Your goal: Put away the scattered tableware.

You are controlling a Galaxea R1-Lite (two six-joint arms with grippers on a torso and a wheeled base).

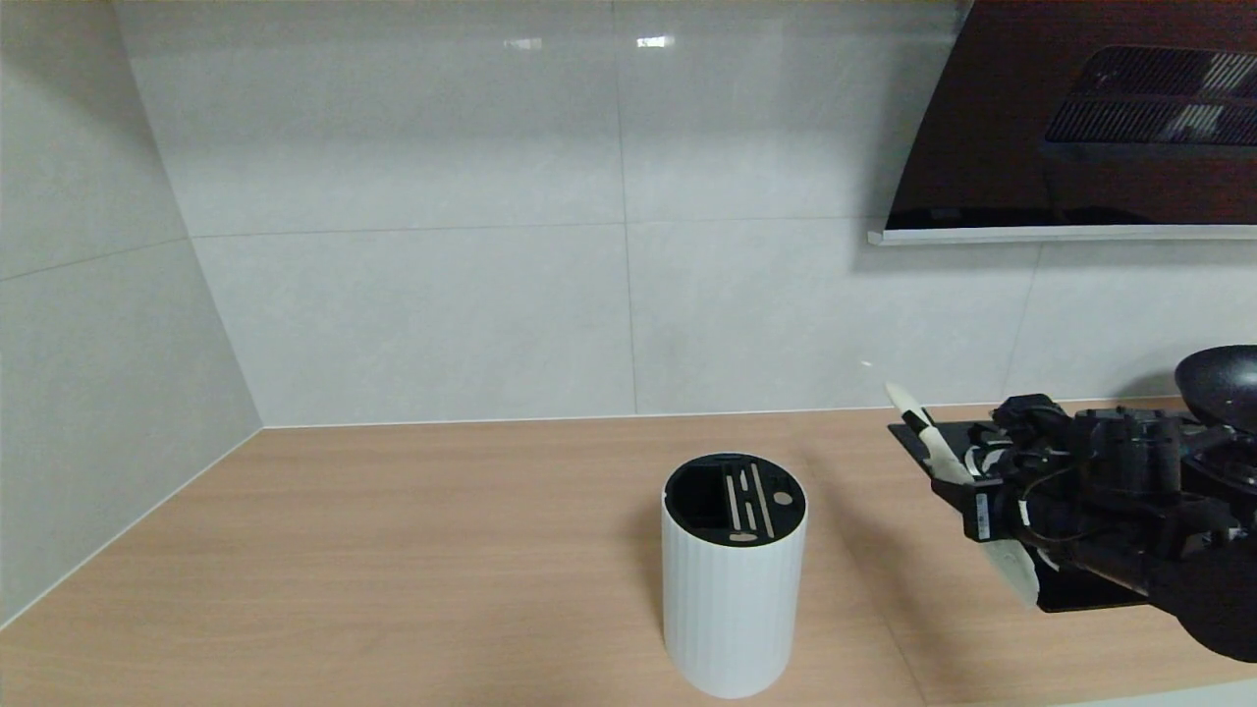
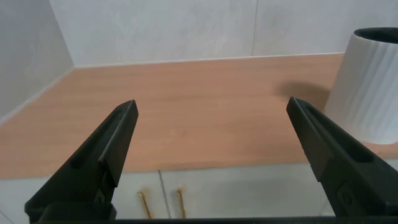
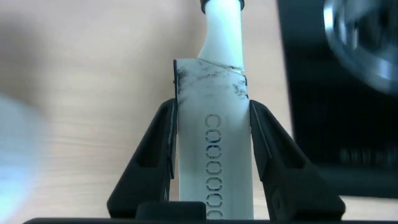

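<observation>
Head view: a wooden countertop (image 1: pixel 442 530) meets a grey tiled wall, with a dark range hood (image 1: pixel 992 128) above its right end. A black cooktop (image 1: pixel 1080 594) lies at the countertop's right edge, and a black pan (image 1: pixel 1218 378) sits at the back right corner. A white ribbed knife holder (image 1: pixel 732 589) with a slotted black top stands upright near the middle of the front edge. Over the cooktop, the right gripper (image 1: pixel 967 486) has its jaws clamped on the blade of a white knife (image 1: pixel 1016 574), whose handle points toward the back wall. The left gripper (image 2: pixel 211 115), jaws spread wide and holding nothing, hangs over the front edge, with the holder beside it.
</observation>
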